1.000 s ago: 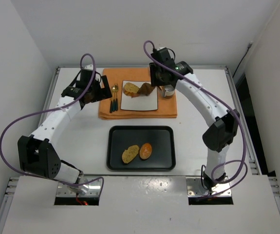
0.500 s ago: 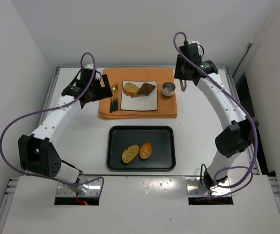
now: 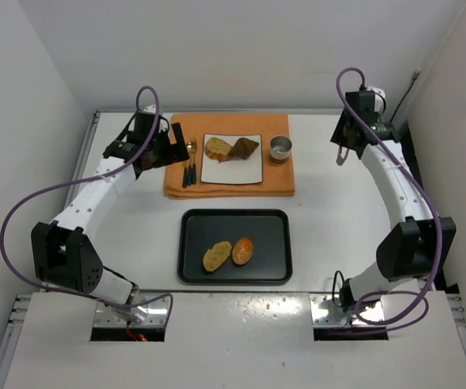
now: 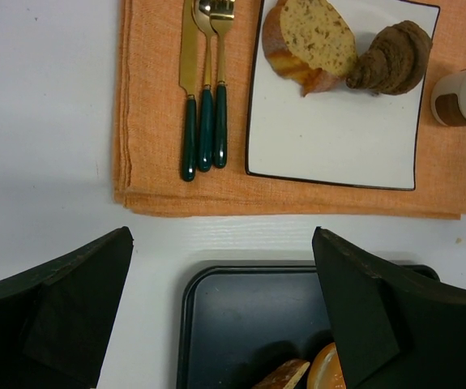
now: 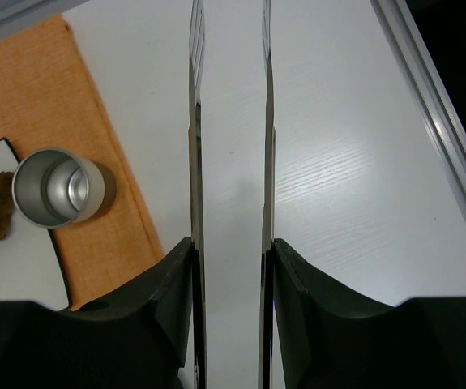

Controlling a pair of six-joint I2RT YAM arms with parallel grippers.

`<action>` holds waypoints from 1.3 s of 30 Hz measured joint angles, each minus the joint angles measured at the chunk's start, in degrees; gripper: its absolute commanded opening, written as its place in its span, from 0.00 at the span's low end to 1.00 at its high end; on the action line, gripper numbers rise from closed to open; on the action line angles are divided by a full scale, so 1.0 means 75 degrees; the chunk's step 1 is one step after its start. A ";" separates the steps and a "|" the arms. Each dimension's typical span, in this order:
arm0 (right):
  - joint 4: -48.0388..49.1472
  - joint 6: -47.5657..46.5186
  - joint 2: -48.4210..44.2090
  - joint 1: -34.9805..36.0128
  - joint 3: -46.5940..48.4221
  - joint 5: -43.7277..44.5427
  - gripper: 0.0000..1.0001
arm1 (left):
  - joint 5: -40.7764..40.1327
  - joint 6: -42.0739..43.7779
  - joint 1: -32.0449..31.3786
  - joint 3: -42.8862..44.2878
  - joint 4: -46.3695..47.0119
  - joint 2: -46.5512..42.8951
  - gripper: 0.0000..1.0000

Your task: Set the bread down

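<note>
A white square plate (image 3: 241, 168) on an orange mat (image 3: 277, 182) holds a light bread slice (image 3: 217, 147) and a dark bread piece (image 3: 245, 147). A black tray (image 3: 273, 227) holds two more bread pieces (image 3: 216, 256) (image 3: 242, 250). My left gripper (image 3: 174, 148) is wide open and empty above the cutlery; its view shows the plate (image 4: 338, 138), both breads (image 4: 318, 36) (image 4: 395, 57) and the tray (image 4: 241, 316). My right gripper (image 3: 341, 154) hangs over bare table right of the mat, its thin fingers (image 5: 195, 121) slightly apart and empty.
A metal cup (image 3: 280, 147) stands on the mat's right end, also in the right wrist view (image 5: 58, 186). A knife, fork and spoon (image 3: 189, 166) lie on the mat's left part. The table's right rail (image 5: 443, 138) runs close to my right gripper.
My right arm has swung from the plate, past the cup, to the table's right side, empty. The dark bread stays on the plate. The left arm has not moved.
</note>
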 measured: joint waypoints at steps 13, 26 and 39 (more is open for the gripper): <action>0.1003 0.0175 -0.0032 -0.0227 -0.0953 -0.0114 0.43 | 0.0134 0.0003 0.0000 -0.0003 0.0000 0.0000 0.99; 0.3722 0.0082 0.1953 -0.0472 -0.2008 0.0221 0.50 | 0.0134 0.0003 0.0006 -0.0003 -0.0009 -0.0012 0.99; 0.2702 0.0259 0.3299 -0.0682 -0.0787 0.0076 1.00 | 0.0128 0.0000 0.0085 -0.0003 -0.0087 -0.0061 0.99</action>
